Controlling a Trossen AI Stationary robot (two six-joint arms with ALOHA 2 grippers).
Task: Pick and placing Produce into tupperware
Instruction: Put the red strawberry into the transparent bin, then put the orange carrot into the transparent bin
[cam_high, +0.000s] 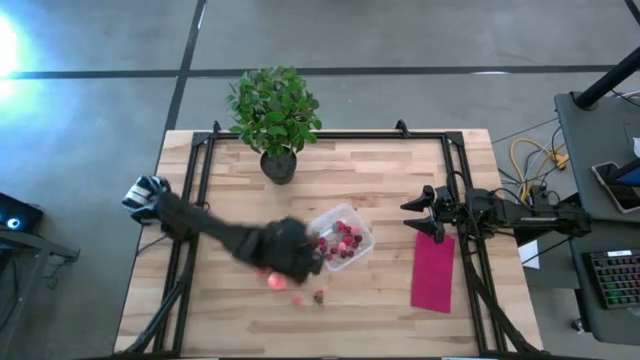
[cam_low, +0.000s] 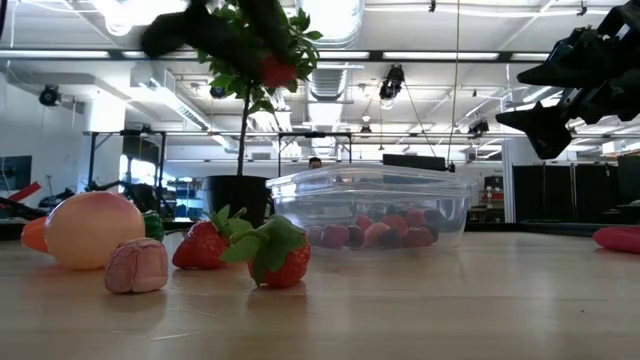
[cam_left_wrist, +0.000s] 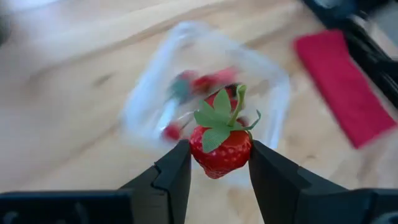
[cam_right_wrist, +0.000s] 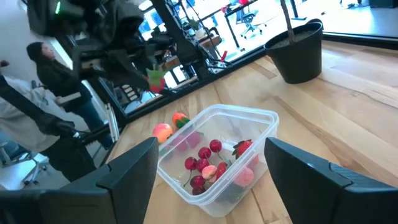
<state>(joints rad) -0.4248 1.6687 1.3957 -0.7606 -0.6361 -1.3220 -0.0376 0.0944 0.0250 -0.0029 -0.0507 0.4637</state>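
Left gripper (cam_left_wrist: 219, 163) is pinching a red strawberry (cam_left_wrist: 221, 146), green leafy top up, one finger on each side of it. It hangs in the air just short of the tupperware (cam_high: 341, 238), near the container's edge on the left arm's side; in the low view the berry (cam_low: 278, 70) sits high above the table.

The clear square tupperware (cam_right_wrist: 219, 157) lies ahead of and below the held berry. It already holds a batch of small red fruits (cam_right_wrist: 205, 163), some on stems, plus a couple of pink pieces.

On the wood table (cam_high: 390, 170) below and just behind the left gripper, outside the container: a round pink-orange fruit (cam_low: 93, 229), a small pink lump (cam_low: 137, 265) and two strawberries (cam_low: 283, 252) with green tops.

Right gripper (cam_right_wrist: 211, 165), fingers spread wide and empty, hovers well apart from the tupperware, over the far end of the magenta cloth (cam_high: 433, 271).

Potted plant (cam_high: 274, 112) stands beyond the container, at the table's back edge.
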